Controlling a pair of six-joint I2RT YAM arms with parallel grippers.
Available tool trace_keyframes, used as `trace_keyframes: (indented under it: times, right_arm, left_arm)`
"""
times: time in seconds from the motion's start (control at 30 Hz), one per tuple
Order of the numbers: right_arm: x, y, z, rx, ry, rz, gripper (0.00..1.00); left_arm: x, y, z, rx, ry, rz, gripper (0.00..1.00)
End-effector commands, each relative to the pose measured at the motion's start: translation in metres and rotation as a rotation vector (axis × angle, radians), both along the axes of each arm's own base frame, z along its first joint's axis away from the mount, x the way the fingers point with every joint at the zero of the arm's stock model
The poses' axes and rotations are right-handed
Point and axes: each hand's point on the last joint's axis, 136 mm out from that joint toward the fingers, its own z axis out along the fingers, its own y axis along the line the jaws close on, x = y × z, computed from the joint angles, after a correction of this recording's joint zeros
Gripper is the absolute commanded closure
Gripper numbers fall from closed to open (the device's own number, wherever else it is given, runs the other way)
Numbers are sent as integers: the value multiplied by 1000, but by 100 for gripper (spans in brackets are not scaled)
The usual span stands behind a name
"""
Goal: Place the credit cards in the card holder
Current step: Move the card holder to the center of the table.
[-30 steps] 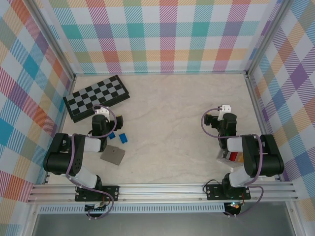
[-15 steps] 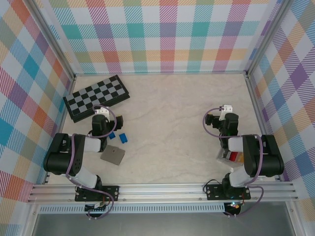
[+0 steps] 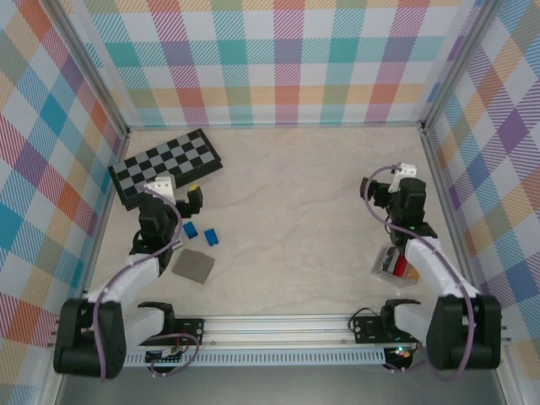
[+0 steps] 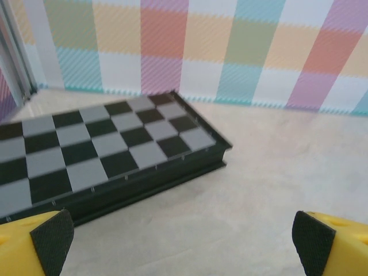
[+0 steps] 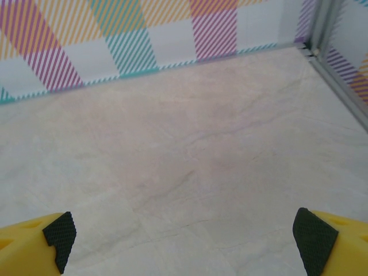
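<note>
Pale marbled table [image 3: 295, 186] sitting inside plaid walls [image 3: 278, 59]. Left gripper [image 4: 183, 238] and right gripper [image 5: 184, 236] both gaping wide, gripping nothing. Card holder [image 3: 193, 267] lying beside left arm; credit cards [image 3: 396, 266] lying against right arm.

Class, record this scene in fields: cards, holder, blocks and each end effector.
credit cards: in a clear tray on the table, near right
card holder: flat on the table, near left
blue blocks: two, just beyond the card holder
left end effector: open, empty, facing the chequered board
right end effector: open, empty, above bare table
</note>
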Motion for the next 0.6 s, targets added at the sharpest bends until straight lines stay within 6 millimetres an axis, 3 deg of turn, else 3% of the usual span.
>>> trace_keyframes:
  times: [0.0,0.2,0.37,0.43,0.57]
  right_arm:
    - [-51,-26,-27,101,283,-231,0]
    - [-89,-38,-31,245,414,-348,0]
    - [-110,-54,-29,391,447,-423,0]
    - [-107,-43,-17,419,419,-327,0]
    - [-94,19,15,612,350,20,0]
  left_arm:
    - [-21,11,17,-111,41,69,0]
    - [-63,25,47,-370,52,200,0]
    - [-74,-28,55,-492,170,-74,0]
    - [-76,-47,48,-534,271,-160,0]
    - [-87,-61,8,-602,544,-141,2]
